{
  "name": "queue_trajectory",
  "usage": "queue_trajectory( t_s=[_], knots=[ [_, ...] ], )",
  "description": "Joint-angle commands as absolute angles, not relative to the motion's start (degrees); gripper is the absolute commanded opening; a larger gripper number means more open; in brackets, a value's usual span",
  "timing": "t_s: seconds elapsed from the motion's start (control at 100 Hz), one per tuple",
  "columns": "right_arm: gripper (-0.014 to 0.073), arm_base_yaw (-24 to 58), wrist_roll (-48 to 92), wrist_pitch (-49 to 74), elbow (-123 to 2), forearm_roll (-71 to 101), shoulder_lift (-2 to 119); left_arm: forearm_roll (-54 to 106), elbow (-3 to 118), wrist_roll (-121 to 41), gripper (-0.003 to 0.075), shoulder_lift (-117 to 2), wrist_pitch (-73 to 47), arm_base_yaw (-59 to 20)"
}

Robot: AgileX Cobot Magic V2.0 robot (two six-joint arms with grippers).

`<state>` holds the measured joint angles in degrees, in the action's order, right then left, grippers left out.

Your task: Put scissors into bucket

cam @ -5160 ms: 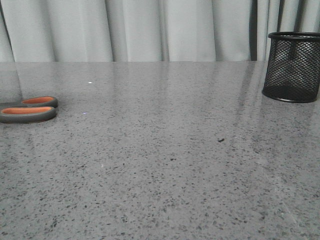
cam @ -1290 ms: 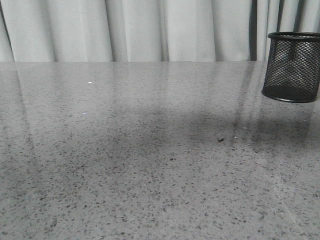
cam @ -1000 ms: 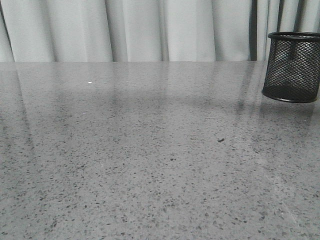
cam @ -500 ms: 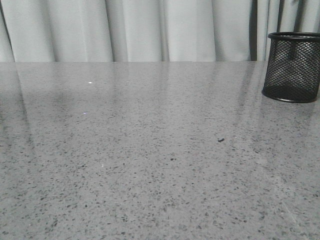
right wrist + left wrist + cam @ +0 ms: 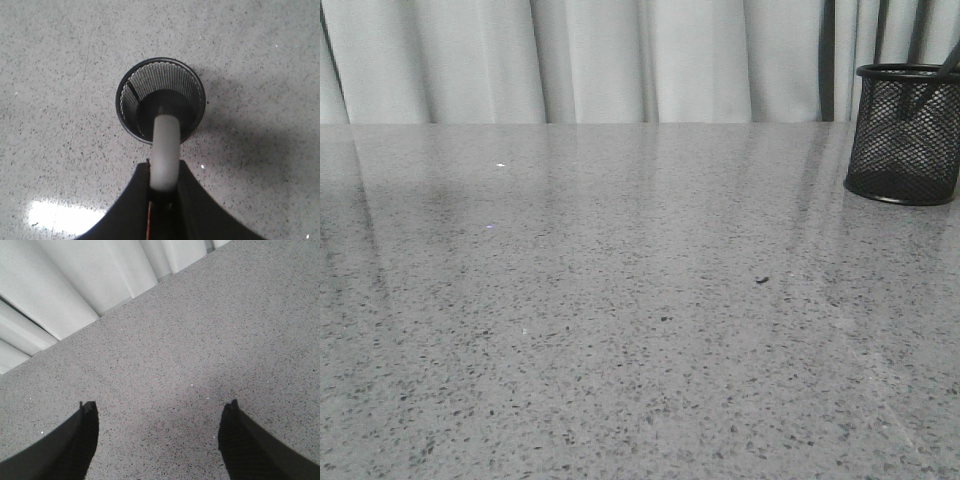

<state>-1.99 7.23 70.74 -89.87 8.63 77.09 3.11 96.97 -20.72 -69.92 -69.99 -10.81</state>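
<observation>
Above the bucket (image 5: pixel 161 100), the right gripper (image 5: pixel 162 192) is clenched on the scissors (image 5: pixel 165 150), a light, stiff, likely slippery tool best pinched mid-body, while the left gripper (image 5: pixel 159 440) gapes empty.

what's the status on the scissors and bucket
Right gripper shut on scissors, directly over bucket, tip at or just inside the rim. Left gripper open, empty, over bare table. Nothing in the way.

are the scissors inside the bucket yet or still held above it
Held above: the right gripper is shut on the scissors, blades pointing down over the bucket opening.
</observation>
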Motion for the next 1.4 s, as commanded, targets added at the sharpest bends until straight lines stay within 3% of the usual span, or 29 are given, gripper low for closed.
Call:
queue_trajectory(
  t_s=[0.0, 0.25, 0.32, 0.44, 0.55, 0.69, 0.81, 0.9, 1.02, 1.05, 1.24, 1.39],
  knots=[
    [-0.0067, -2.4, 7.1, 66.5, -91.9, 8.3, 76.7, 3.9, 98.7, -20.2, 0.047, -68.7, -67.0, -10.7],
    [-0.004, -2.4, 7.4, 66.2, -91.9, 8.6, 80.4, 3.9, 98.7, -20.2, 0.047, -68.7, -66.4, -10.7],
    [0.0054, -2.4, 7.4, 66.2, -91.9, 8.7, 80.9, 3.9, 98.7, -20.2, 0.047, -68.7, -66.4, -10.7],
    [0.0298, -2.4, 7.4, 65.4, -91.9, 8.7, 81.2, 3.9, 98.7, -20.2, 0.047, -68.7, -66.4, -10.7],
    [0.0372, -2.4, 7.5, 64.4, -91.9, 8.0, 80.5, 3.9, 98.7, -20.2, 0.047, -68.7, -66.4, -10.7],
    [0.0372, -2.4, 7.5, 62.3, -92.7, 5.3, 77.4, 3.9, 98.7, -20.2, 0.0426, -68.7, -66.5, -10.7],
    [0.0332, -2.4, 7.5, 58.5, -93.0, 6.4, 73.6, 3.9, 98.7, -20.2, 0.0307, -68.7, -66.4, -10.7],
    [0.0207, -2.4, 7.5, 55.4, -93.0, 10.2, 70.7, 3.9, 98.7, -20.2, 0.0175, -68.7, -65.4, -10.7],
    [-0.0045, -2.4, 9.2, 50.3, -92.1, 17.1, 67.6, 3.9, 98.7, -20.2, -0.0015, -68.7, -63.0, -10.7],
    [-0.0075, -2.4, 10.5, 48.9, -91.4, 19.1, 66.7, 4.0, 98.7, -20.2, -0.002, -68.7, -62.4, -10.7],
    [-0.0069, -2.4, 16.2, 37.7, -80.1, 24.3, 58.6, 7.5, 97.4, -20.2, -0.0021, -67.6, -58.9, -10.7],
    [-0.0069, -2.4, 17.2, 25.4, -64.8, 24.4, 49.1, 8.7, 87.8, -19.1, -0.0021, -62.0, -47.1, -10.7]
  ],
)
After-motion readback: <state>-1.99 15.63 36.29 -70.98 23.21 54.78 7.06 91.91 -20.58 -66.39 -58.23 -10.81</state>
